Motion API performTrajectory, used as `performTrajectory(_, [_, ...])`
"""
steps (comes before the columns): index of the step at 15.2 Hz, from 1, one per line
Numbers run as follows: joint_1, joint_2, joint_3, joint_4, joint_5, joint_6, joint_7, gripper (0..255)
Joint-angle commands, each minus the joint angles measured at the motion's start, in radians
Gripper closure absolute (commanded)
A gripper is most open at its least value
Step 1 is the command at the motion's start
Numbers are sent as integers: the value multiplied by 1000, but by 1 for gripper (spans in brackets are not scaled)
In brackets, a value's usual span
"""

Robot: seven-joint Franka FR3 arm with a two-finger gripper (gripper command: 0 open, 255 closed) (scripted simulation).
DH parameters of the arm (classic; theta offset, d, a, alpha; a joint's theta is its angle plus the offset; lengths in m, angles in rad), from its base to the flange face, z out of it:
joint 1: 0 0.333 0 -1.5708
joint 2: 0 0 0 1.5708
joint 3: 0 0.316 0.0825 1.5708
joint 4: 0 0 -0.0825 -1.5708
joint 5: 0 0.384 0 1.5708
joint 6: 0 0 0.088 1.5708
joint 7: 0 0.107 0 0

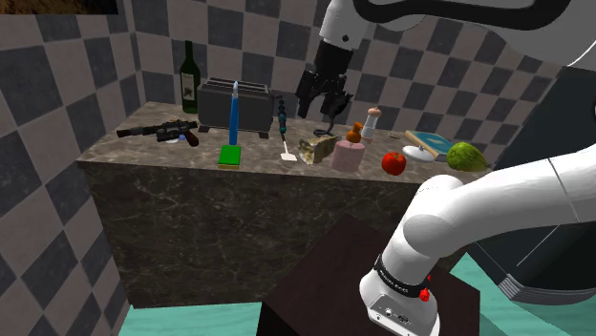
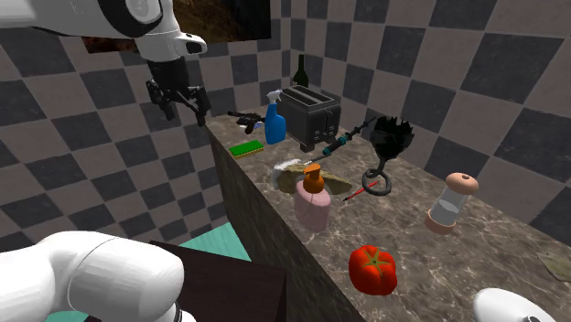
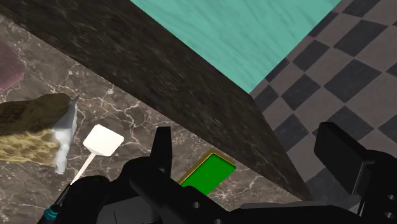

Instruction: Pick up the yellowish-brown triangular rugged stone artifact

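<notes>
Black jaws apart, empty, seemingly high above counter (image 3: 146, 111) edge; yellowish-brown stone (image 3: 28, 130) well aside.

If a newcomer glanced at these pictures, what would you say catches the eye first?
Probably the black gripper, open and hanging in the air, clear of the cluttered marble counter. After that, the bright red tomato near the counter's front edge, and the yellowish-brown stone lying at that same edge beside a pink bottle.

Checkered grey wall (image 1: 57, 86), yellowish-brown stone (image 1: 317, 148), red tomato (image 1: 393, 163)
</notes>
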Motion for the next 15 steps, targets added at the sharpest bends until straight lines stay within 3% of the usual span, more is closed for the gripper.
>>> performTrajectory(1, [0,0,0,0,0,0,0,0])
performTrajectory(15, [-155,533,35,224,-315,31,99,0])
